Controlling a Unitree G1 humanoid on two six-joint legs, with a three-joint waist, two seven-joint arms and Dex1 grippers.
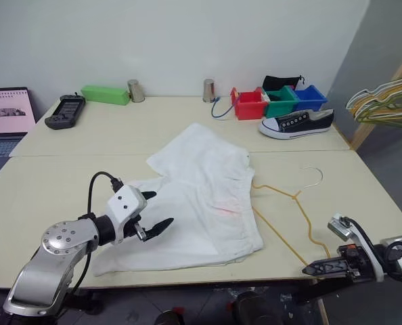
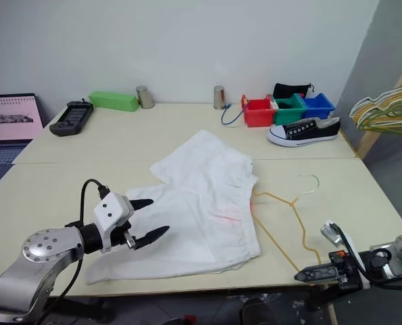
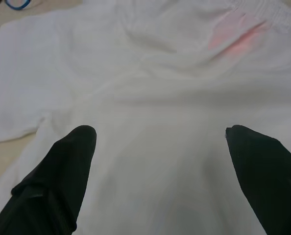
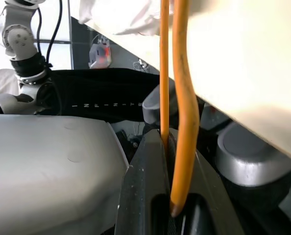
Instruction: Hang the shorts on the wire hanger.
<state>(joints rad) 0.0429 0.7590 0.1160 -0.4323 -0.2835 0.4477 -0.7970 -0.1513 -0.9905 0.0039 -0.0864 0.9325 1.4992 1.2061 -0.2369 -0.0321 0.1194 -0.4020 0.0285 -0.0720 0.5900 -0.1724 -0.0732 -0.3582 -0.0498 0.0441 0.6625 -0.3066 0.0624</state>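
Reaching in from the lower right of the frame, the right gripper (image 1: pixel 317 269) has its two black fingers pressed together on the near corner of the thin yellow-tan wire hanger (image 1: pixel 287 222), right at the table's front edge; the right wrist view shows the orange-looking wire (image 4: pixel 177 122) running down into the pinch. At lower left, the left gripper (image 1: pixel 155 215) hangs over the near leg of the plain white thin fabric shorts (image 1: pixel 201 196), its black fingers (image 3: pixel 69 166) spread wide apart with nothing between them. Those shorts lie flat and rumpled at the middle of the pale tabletop (image 1: pixel 65 196), gathered waistband toward the hanger, which lies just right of them with its small hook pointing away. Farther back, at upper right, sit a black-and-white canvas sneaker (image 1: pixel 297 124) and red, green and blue plastic bins (image 1: pixel 277 101). Upper left holds a green box (image 1: pixel 105 94) and a dark handheld controller (image 1: pixel 65 111).
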